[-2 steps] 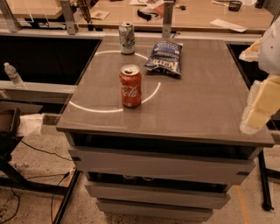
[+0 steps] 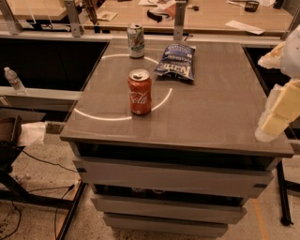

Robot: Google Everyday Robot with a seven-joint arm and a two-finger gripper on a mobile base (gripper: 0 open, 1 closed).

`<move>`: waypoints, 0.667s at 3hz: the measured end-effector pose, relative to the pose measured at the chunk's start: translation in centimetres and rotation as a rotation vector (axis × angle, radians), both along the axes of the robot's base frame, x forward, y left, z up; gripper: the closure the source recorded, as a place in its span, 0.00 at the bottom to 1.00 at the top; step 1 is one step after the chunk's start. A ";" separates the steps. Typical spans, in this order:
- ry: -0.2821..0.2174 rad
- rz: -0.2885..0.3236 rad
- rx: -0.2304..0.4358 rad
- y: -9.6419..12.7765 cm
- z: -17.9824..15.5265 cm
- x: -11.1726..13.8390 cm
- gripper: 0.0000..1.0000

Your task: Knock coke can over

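The red coke can (image 2: 139,92) stands upright on the grey table top (image 2: 211,112), left of centre and near the front. My gripper (image 2: 274,117) is a pale cream shape at the right edge of the camera view, over the table's right front corner. It is far to the right of the can and not touching it.
A pale silver-green can (image 2: 136,41) stands upright at the back of the table. A dark blue chip bag (image 2: 176,61) lies behind and to the right of the coke can. A wooden bench (image 2: 211,14) with clutter runs behind. A water bottle (image 2: 15,80) is on a ledge at left.
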State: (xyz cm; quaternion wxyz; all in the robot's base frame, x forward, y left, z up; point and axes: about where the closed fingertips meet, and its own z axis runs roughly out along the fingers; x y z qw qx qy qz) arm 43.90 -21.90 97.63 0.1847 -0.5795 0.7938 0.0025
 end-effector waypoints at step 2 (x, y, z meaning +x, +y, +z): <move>-0.045 -0.142 0.434 -2.9 -3.9 1.8 0.00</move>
